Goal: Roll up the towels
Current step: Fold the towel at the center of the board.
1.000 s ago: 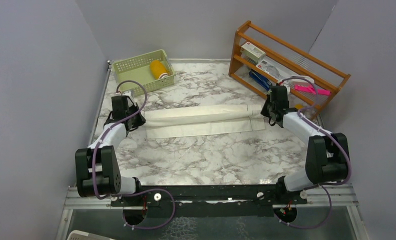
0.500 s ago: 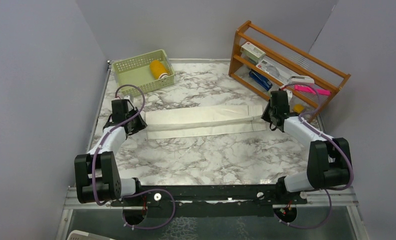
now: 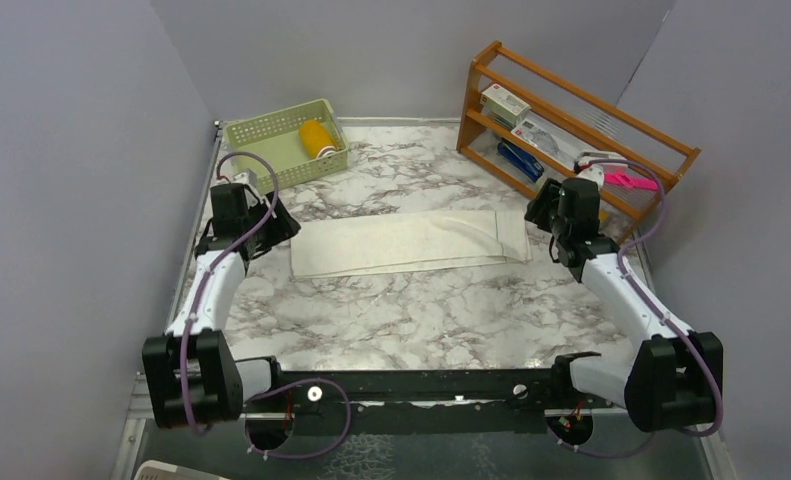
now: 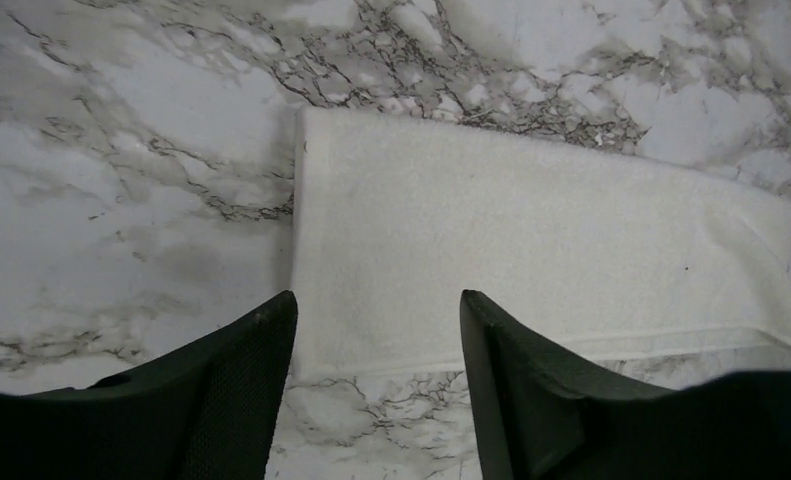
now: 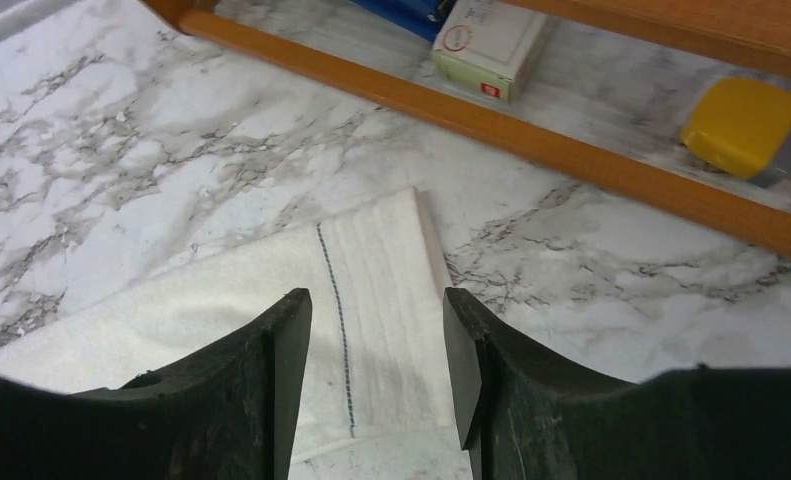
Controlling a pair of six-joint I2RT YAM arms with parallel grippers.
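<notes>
A cream-white towel (image 3: 406,243) lies flat on the marble table, folded lengthwise into a long strip. My left gripper (image 3: 276,225) hovers over its left end, open and empty. In the left wrist view the towel (image 4: 531,240) shows between and beyond that gripper (image 4: 376,300). Above the towel's right end my right gripper (image 3: 543,215) is open too. The right wrist view shows the stitched end of the towel (image 5: 221,310) under this gripper (image 5: 376,295), with nothing held. A mustard-yellow rolled towel (image 3: 317,138) sits in the green basket (image 3: 271,140).
A wooden rack (image 3: 581,110) stands at the back right, close to my right gripper, holding a small box (image 5: 491,40) and a yellow block (image 5: 746,125). The green basket is at the back left. Grey walls enclose the table on three sides.
Both grippers have opened and let go of the towel's ends. The raised fold has dropped flat onto the lower layer. Both grippers have lifted and drawn slightly outward.
</notes>
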